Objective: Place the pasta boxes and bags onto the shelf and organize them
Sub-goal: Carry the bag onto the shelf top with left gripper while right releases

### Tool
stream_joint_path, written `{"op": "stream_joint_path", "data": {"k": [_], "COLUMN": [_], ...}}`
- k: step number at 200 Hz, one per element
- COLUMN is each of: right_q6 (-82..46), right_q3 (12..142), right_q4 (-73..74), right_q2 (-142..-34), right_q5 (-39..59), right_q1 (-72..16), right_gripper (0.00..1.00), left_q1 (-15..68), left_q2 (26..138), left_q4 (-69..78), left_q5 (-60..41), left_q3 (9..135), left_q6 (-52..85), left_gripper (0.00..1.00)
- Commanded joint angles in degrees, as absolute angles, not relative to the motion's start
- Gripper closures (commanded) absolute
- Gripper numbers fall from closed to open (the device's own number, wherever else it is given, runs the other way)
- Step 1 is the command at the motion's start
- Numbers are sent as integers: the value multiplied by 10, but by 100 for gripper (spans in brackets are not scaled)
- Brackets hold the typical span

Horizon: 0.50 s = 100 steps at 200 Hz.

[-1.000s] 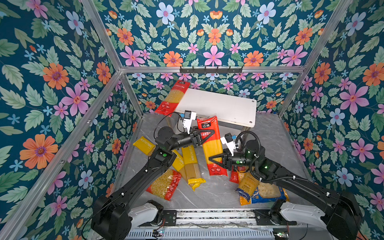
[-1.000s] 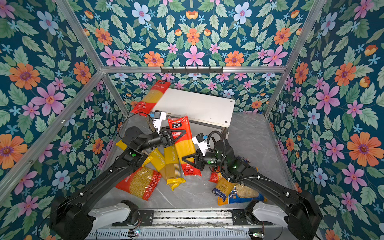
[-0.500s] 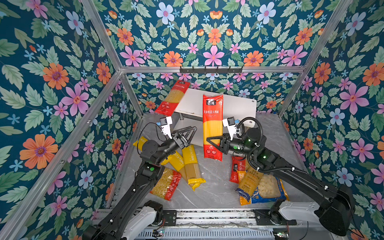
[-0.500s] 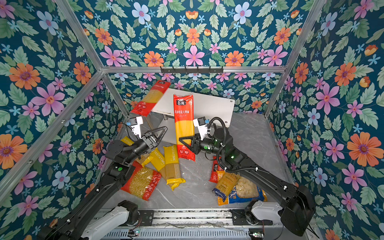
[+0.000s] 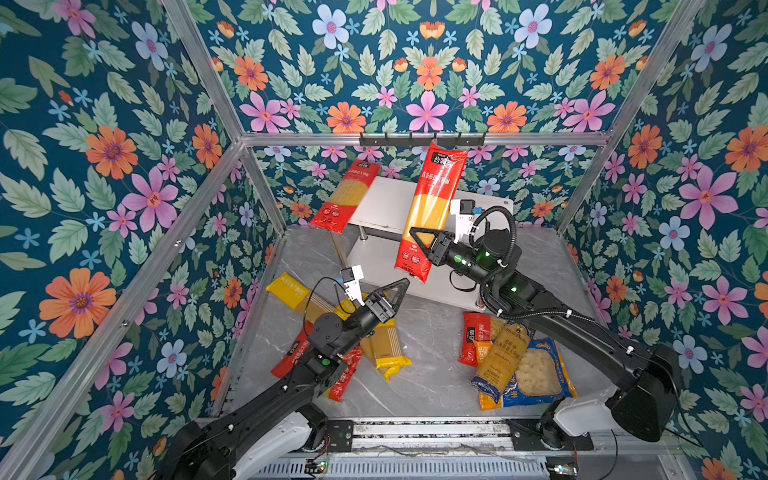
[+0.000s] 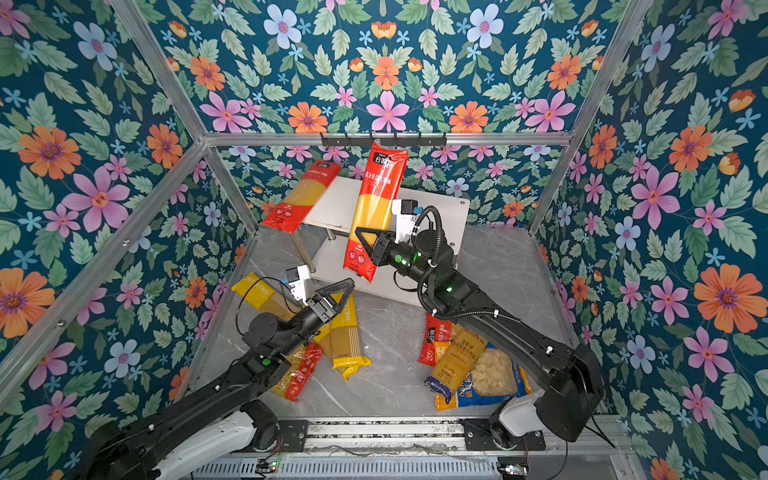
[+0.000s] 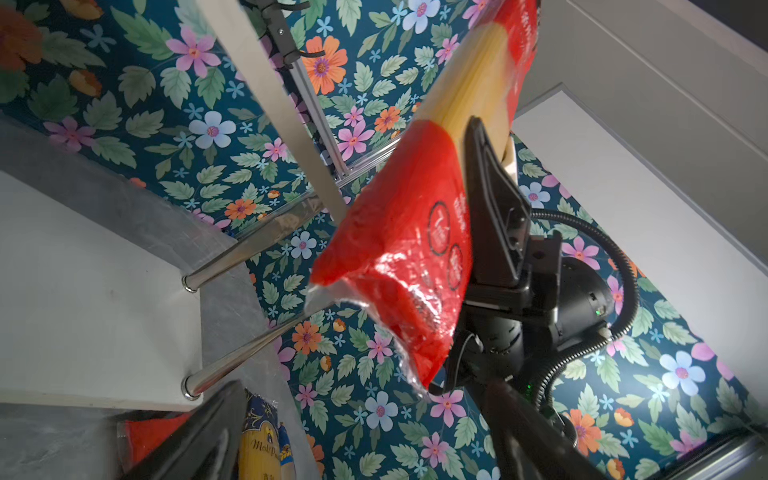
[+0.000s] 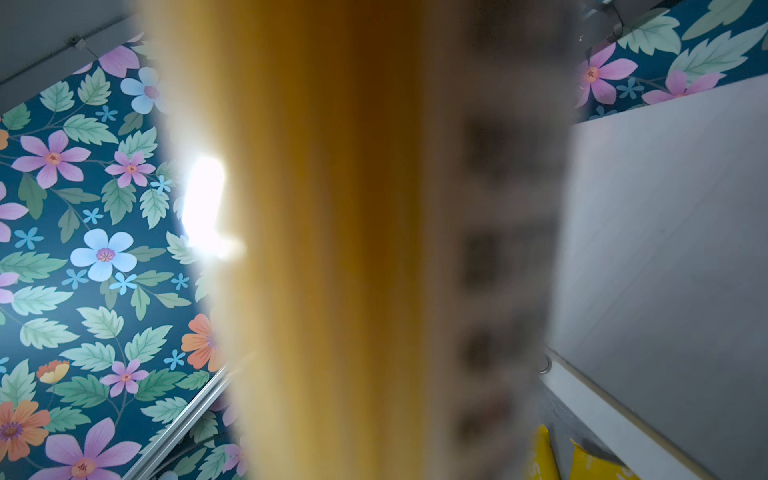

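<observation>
**Progress, near to far.** Seven packs lie on the table (image 5: 432, 374), not yet shelved.
- Right side: the blue-orange shells pack (image 5: 540, 378), the navy-gold spaghetti pack (image 5: 500, 357) overlapping it, and a red macaroni pack (image 5: 471, 336) just beside them.
- Left side: a second red macaroni pack (image 5: 343, 376), partly under the left arm, and three yellow PASTATIME packs (image 5: 386, 347) in a loose fan.

The left gripper (image 5: 392, 293) hovers above the yellow packs with its jaws spread, holding nothing.

Beyond it, the right gripper (image 5: 419, 237) pinches the held red spaghetti pack (image 5: 432, 199) near its lower end. The pack stands nearly upright in the air, in front of the shelf (image 5: 386, 199) (not on it).

Farthest back, the other red spaghetti pack (image 5: 347, 193) lies tilted across the left edge of the top tier and overhangs it.

Judgement: one pack is roughly placed, one is held in the air, and seven are left. Tidying is outstanding.

**View differences.**
- Only the top views show the full pack count and the overhang.
- The left wrist view also shows the lower tier (image 7: 83, 311), with no pack on its visible part, plus the chrome legs (image 7: 253, 245).
- The right wrist view is largely blocked by the blurred held pack. The shelf board shows beside it.
</observation>
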<state>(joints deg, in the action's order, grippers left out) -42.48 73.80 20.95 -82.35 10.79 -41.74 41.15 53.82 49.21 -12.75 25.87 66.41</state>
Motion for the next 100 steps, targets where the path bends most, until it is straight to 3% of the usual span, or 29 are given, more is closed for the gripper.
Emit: {"op": "stream_joint_path", "data": {"k": [1,40,100], "right_q6": [-479,-505,-550], "right_q3": [743,734,735], "right_q4": [334,363,387], "right_q2": [-831,-838,-851], "right_q5": [86,77,88], "right_q1": [-421,-438,-439], "right_gripper": [84,84,82], "left_q1": [427,438,438], "left_q2": [573,613,606], "left_q4": [604,652,660], "left_q5": [-99,-59,20], "left_q3": [277,293,285], "left_q6": [681,696,721], "left_gripper": [9,16,39]}}
